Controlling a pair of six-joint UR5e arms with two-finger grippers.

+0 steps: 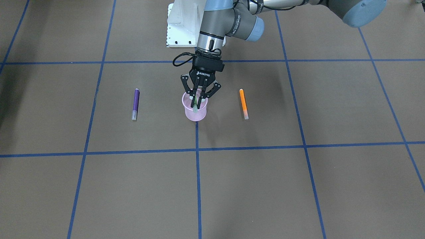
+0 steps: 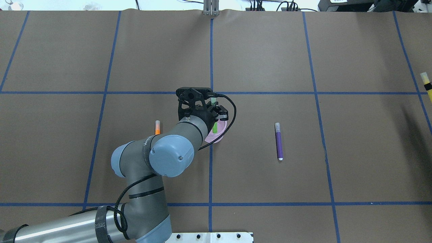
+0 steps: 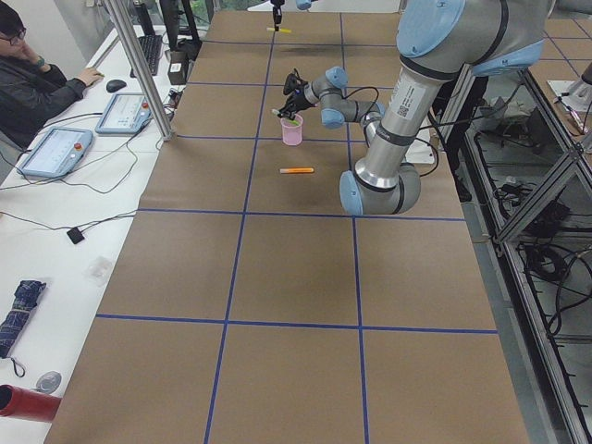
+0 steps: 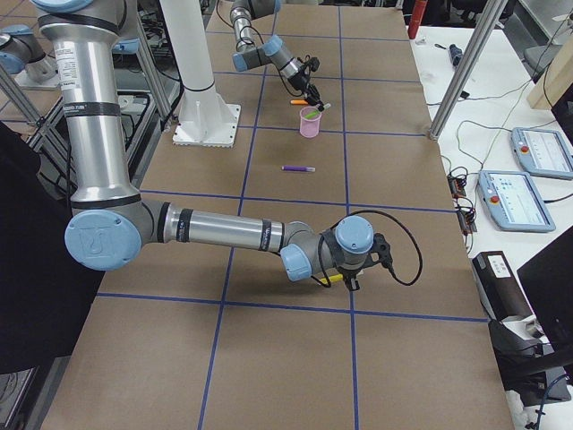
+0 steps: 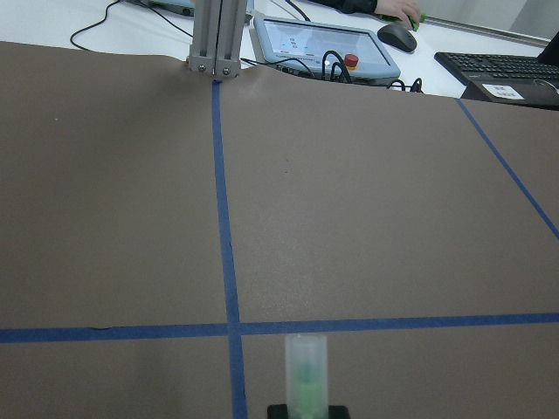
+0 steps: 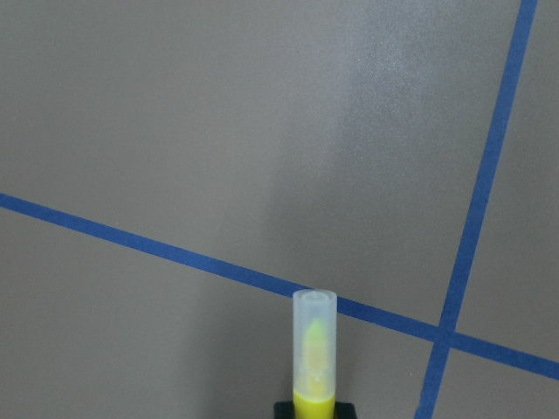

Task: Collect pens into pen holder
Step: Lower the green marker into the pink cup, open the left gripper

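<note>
1. Here, the left gripper [image 1: 197, 98] hangs directly over the pen holder [image 1: 199, 114]. Its jaws are drawn in narrowly on the green pen [image 1: 196, 103], which tilts slightly with its pale cap end upward.
2. In the front view that cap end overlaps the holder's mouth. Whether the lower end sits below the rim cannot be told.
3. White lettering on the gripper's black body reads ROBOTIQ [image 1: 203, 73]. The print around the arm's wrist joint is too small to read.
4. The pink holder stands upright on the brown paper-covered table [image 2: 270, 50], on a blue tape line [image 2: 211, 60] that runs from near to far.
5. Seen from overhead, the orange pen [image 2: 157, 127] lies flat to the left of the holder and the purple pen [image 2: 278, 141] lies flat well to its right. Both are parallel to that tape line, apart from the holder, with their pale caps toward the far side.
6. The right gripper [image 6: 314, 410] is out at the table's far right and clamps a yellow pen [image 6: 314, 349]. The clear cap juts out over the paper near a crossing of tape lines.
7. Past the table's far edge lie a pendant [image 5: 319, 44] with a red button, a mouse [image 5: 397, 37] and a keyboard [image 5: 498, 74] whose white label is unreadable.
</note>
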